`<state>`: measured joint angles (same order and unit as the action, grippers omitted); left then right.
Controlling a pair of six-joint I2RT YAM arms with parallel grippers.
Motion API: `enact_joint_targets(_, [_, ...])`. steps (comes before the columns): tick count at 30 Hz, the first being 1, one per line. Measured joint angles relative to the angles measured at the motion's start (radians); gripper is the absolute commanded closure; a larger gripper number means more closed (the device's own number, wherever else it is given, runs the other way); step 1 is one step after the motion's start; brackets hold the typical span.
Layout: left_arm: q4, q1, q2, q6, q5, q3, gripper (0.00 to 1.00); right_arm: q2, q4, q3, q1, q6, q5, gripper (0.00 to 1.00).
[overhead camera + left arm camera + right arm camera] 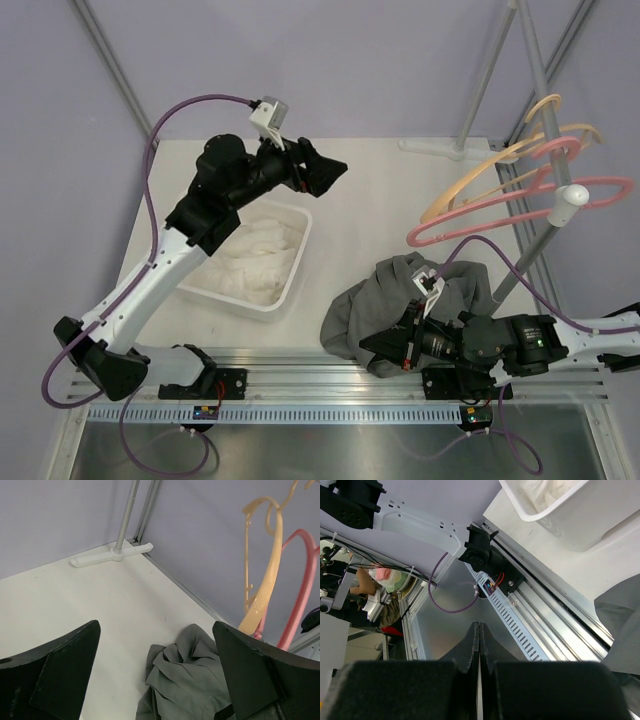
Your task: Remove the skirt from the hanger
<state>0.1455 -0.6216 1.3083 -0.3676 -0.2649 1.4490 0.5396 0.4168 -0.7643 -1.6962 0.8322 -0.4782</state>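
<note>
**Skirt off the hangers, lying crumpled on the surface.**
The grey skirt (372, 305) lies in a heap at the near right of the white surface (380, 210). It is below and apart from the pink and beige hangers (520, 205), which hang on the rack pole (535, 245) at the right. The right jaws are pressed fully together with nothing between them and sit at the skirt's near edge, over the metal rail (300, 365). The left jaws stand wide apart and empty, raised above the far centre of the surface. A white bin (292, 275) holding white cloth (255, 255) sits at the left.
</note>
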Motion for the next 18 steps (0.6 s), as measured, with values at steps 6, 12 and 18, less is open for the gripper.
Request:
enact_joint_targets(6, [0.055, -0.115, -0.039, -0.013, 0.066, -0.106, 0.01, -0.016, -0.021, 0.024, 0.000, -0.002, 0.000, 1.00])
enact_joint_targets(12, [0.100, -0.197, -0.004, -0.048, 0.121, -0.337, 0.01, -0.031, -0.088, 0.030, 0.000, -0.018, 0.019, 1.00])
enact_joint_targets(18, [0.120, -0.302, 0.120, -0.089, 0.173, -0.385, 0.01, -0.047, -0.137, 0.034, -0.001, -0.033, 0.032, 1.00])
